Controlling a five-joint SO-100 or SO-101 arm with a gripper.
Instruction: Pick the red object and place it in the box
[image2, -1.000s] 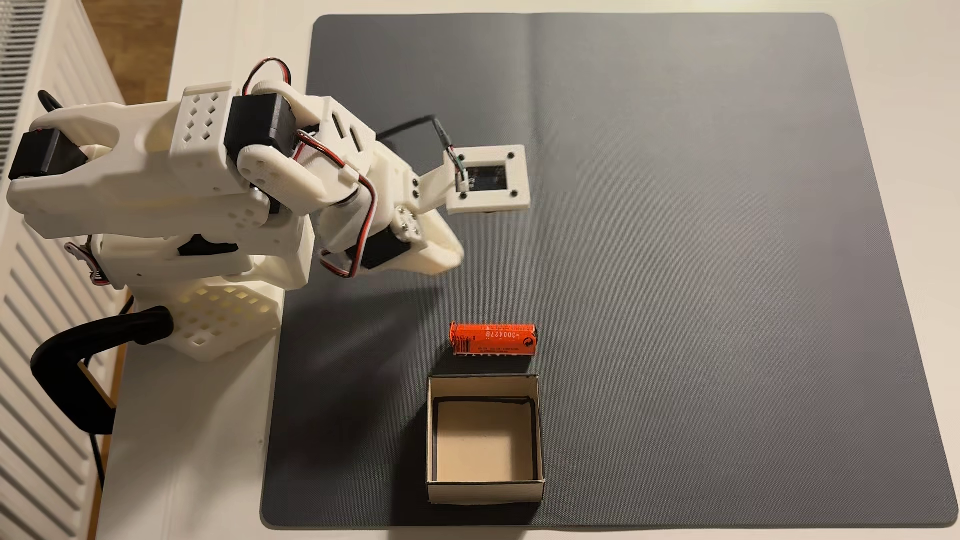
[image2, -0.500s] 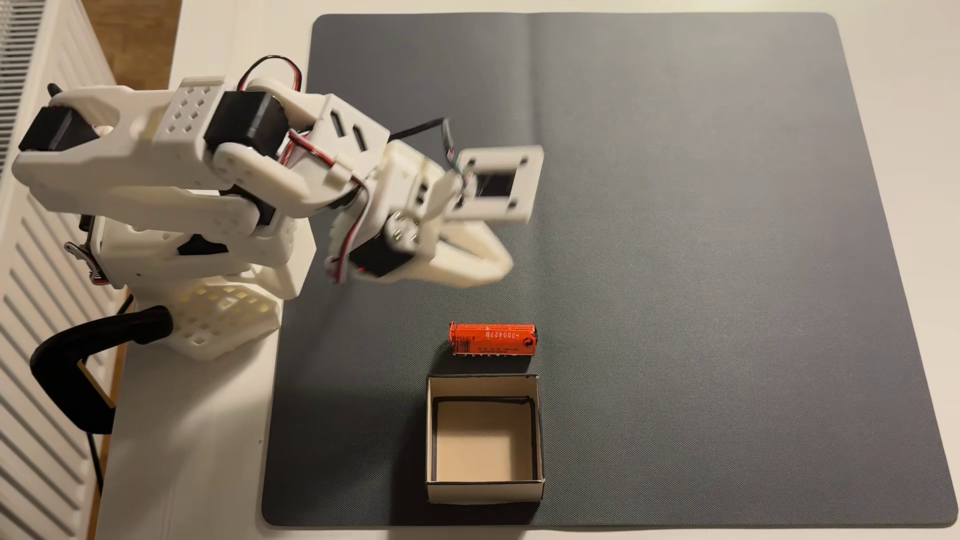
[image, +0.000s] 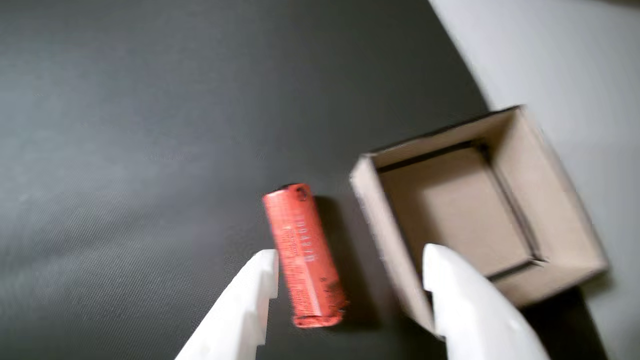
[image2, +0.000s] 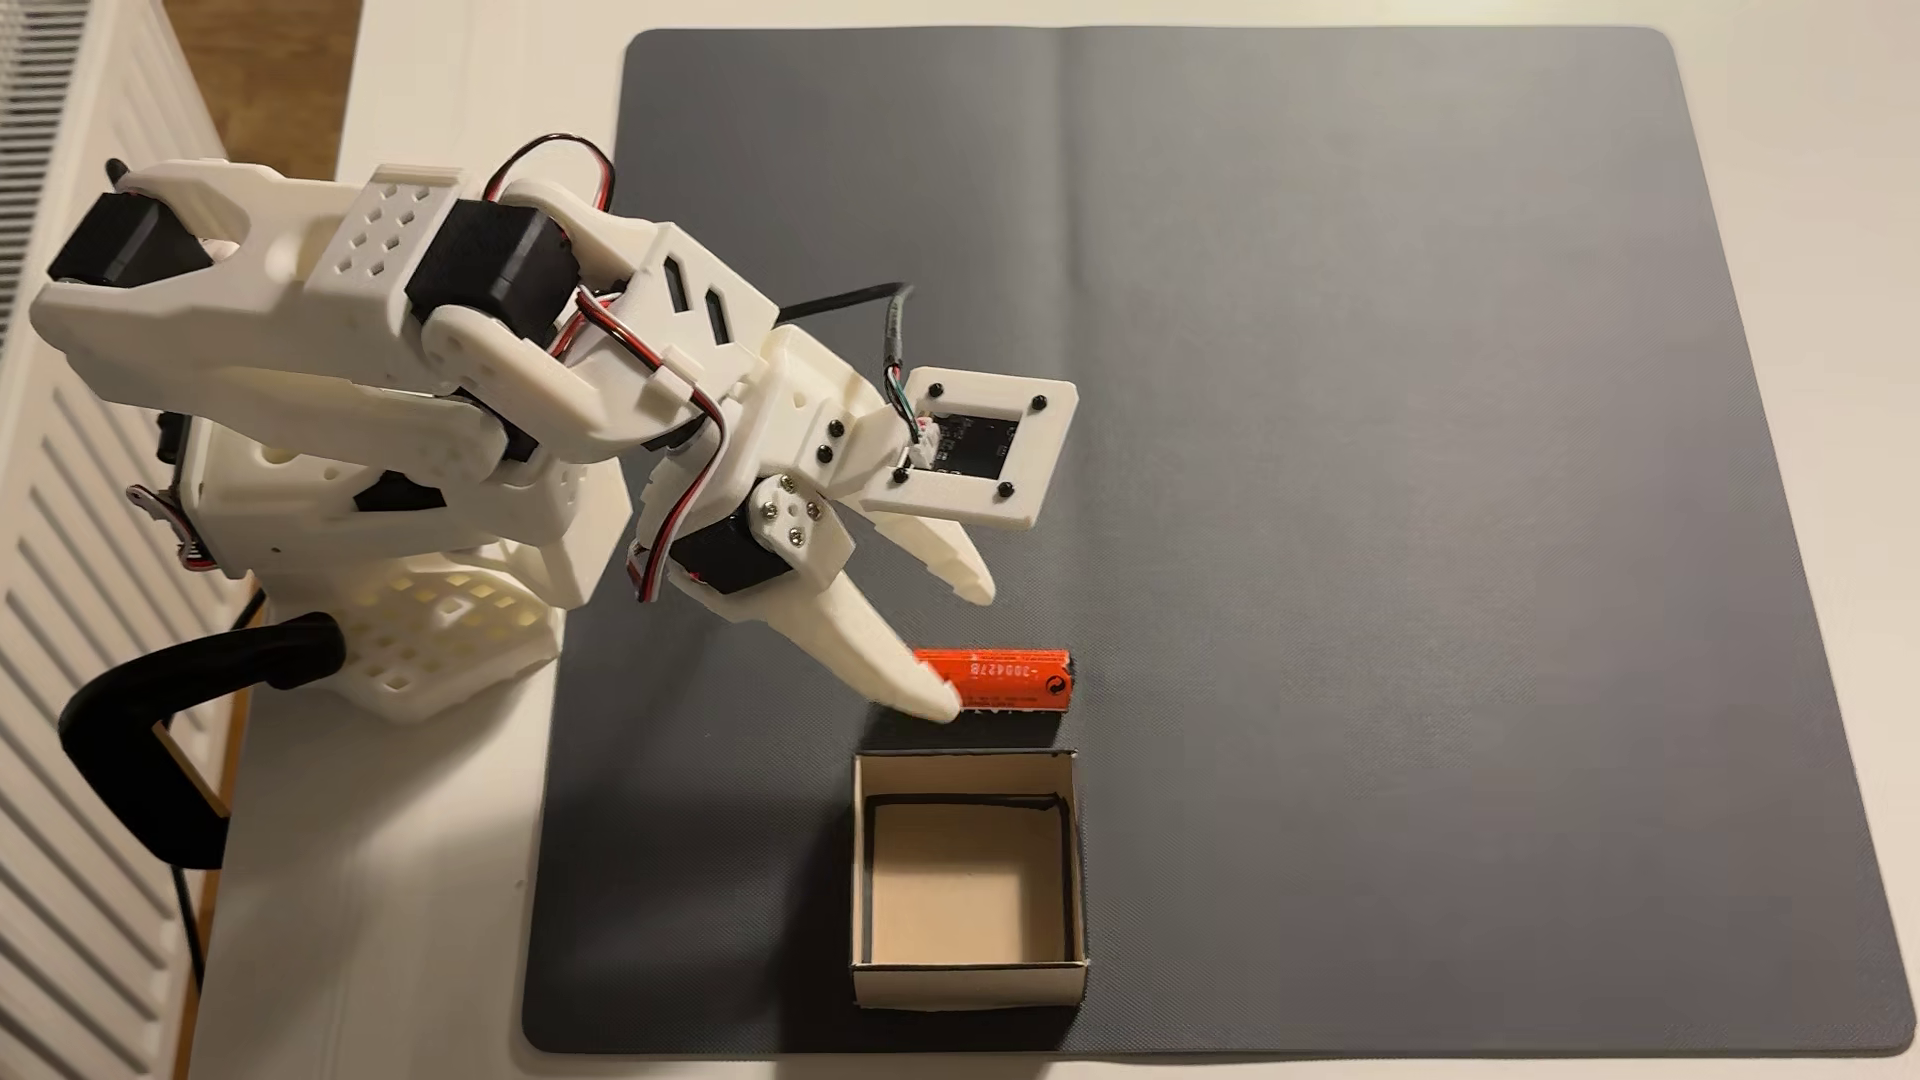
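Observation:
The red object is an orange-red printed cylinder lying flat on the dark mat, just behind the box. The box is a small open-top cardboard square with a bare tan floor. My white gripper is open above the cylinder's left end, and one finger hides that end in the fixed view. In the wrist view the red object lies between the spread fingers of my gripper, nearer the left one. The box stands to its right, partly behind the right finger. Nothing is held.
A dark grey mat covers most of the white table. The arm's base and a black clamp stand at the left table edge beside a white radiator. The box sits near the mat's front edge.
The arm has swung forward towards the red object. The fingers have spread apart and now hang over its left end. The red object and the box have not moved.

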